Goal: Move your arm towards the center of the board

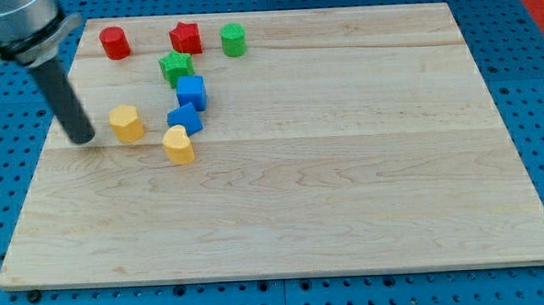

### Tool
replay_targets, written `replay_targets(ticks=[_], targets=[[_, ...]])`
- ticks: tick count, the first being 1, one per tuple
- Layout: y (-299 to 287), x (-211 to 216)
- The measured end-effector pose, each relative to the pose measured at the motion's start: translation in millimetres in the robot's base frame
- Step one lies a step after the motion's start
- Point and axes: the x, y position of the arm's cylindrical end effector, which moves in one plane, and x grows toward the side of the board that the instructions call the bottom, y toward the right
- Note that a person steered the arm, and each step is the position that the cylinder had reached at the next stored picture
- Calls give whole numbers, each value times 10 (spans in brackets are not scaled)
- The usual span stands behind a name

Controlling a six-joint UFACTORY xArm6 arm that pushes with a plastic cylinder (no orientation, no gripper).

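Observation:
My tip rests on the wooden board near its left edge, just left of a yellow hexagonal block. A yellow heart-shaped block lies right of it and a little lower. Above that sit a blue block and a blue cube, touching. A green star block lies above them. Along the view's top are a red cylinder, a red star block and a green cylinder.
The board lies on a blue perforated table. The rod's grey mount fills the view's top left corner.

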Motion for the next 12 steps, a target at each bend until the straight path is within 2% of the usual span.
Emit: replay_targets(ticks=[1,2,3,4,5,6,9,11,12], targets=[[741,737],[1394,881],[1662,649],[1782,618],[2392,1052],[2567,1566],[4136,1559],[4222,1559],[4367,1410]])
